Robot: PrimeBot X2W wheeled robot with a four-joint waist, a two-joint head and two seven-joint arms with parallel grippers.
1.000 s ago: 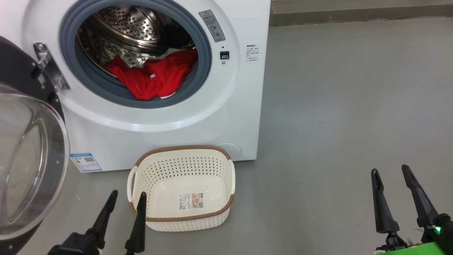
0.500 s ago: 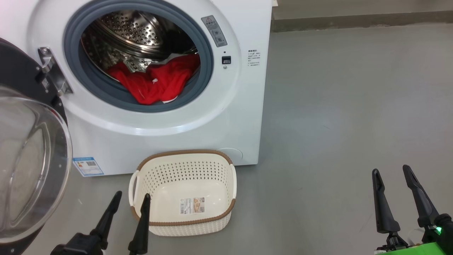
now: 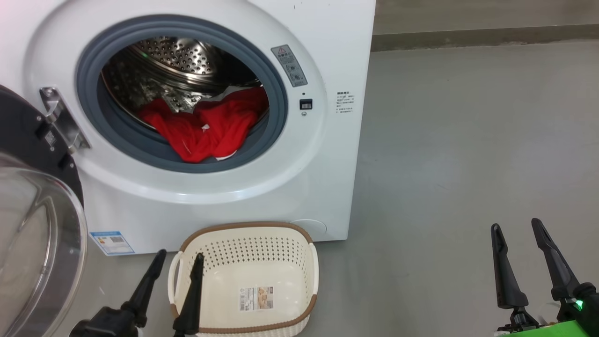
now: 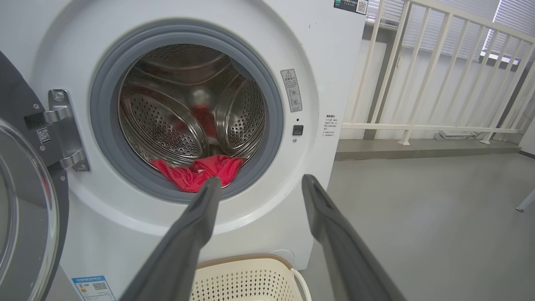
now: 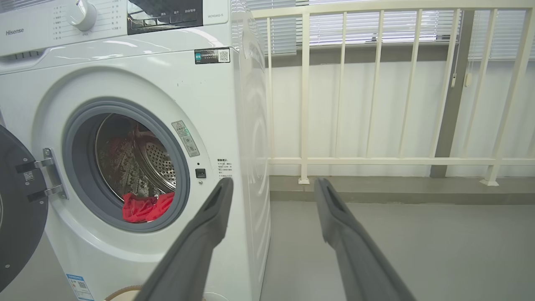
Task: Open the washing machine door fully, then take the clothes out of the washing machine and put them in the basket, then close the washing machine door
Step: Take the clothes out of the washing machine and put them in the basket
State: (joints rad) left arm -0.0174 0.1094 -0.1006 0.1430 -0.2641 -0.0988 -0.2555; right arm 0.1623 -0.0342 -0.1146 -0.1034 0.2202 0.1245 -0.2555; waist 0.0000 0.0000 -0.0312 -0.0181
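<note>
The white washing machine (image 3: 327, 47) stands with its round door (image 3: 32, 243) swung open to the left, black rim and clear glass bowl facing me. Red clothes (image 3: 206, 128) with a small white tag lie at the front of the steel drum (image 4: 179, 121), over the grey rubber ring (image 3: 276, 121). The cream basket (image 3: 248, 276) sits empty on the floor before the machine. My left gripper (image 3: 180, 257) is open, held low beside the basket's left handle. My right gripper (image 3: 514, 227) is open over bare floor, far right. The clothes (image 5: 144, 207) also show in the right wrist view.
Grey concrete floor (image 3: 468, 140) spreads to the machine's right. A cream railing (image 5: 376, 159) and a wall with blinds stand behind. The open door takes up the space at my left. A blue label (image 3: 111, 242) marks the machine's lower front.
The whole head view has shifted: machine and basket sit lower and larger, so the camera moved closer. Both grippers stay open in much the same place in view.
</note>
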